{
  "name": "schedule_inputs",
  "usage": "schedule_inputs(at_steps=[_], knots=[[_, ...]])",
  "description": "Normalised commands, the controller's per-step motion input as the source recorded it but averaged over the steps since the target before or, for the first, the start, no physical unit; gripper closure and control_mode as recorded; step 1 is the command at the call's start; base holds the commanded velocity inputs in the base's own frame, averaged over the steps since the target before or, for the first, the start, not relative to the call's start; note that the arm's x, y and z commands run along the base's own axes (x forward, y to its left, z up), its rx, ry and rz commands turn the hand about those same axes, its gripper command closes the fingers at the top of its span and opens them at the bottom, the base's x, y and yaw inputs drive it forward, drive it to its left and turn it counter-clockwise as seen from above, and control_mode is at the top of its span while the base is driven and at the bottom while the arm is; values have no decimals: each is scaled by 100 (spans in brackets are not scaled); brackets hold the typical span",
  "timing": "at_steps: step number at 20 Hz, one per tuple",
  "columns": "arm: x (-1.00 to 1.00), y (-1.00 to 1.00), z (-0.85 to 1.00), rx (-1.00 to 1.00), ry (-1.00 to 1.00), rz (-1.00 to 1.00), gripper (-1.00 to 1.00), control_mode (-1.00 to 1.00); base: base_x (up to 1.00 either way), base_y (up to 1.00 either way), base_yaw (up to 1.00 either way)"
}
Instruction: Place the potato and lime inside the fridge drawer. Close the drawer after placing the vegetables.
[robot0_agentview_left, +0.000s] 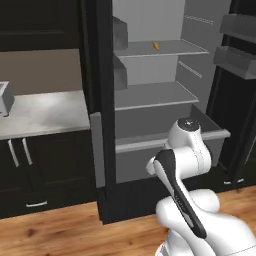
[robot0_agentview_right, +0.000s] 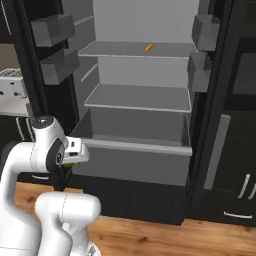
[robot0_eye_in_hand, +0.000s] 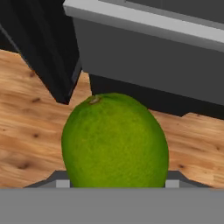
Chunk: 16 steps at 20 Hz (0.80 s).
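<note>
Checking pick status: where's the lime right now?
The lime sits in the gripper, held low in front of the open fridge drawer, off its left end in the right base view, above the wood floor.

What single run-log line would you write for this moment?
gripper: shut on lime | fridge drawer: open, lime not yet inside | position: beside drawer's front, above wood floor

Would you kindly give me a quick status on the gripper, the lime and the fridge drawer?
Gripper shut on the lime, low in front of the fridge. Fridge drawer pulled open. Nothing blocking the way in.
</note>
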Motion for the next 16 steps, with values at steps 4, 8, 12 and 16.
schedule_inputs(at_steps=[4, 8, 12, 16], knots=[[0, 0, 0, 0, 0, 0, 100, 100, 93, -76, 15], [0, 0, 0, 0, 0, 0, 100, 100, 73, -59, 18], [0, 0, 0, 0, 0, 0, 100, 100, -11, -19, 22], [0, 0, 0, 0, 0, 0, 100, 100, 12, -16, 30]])
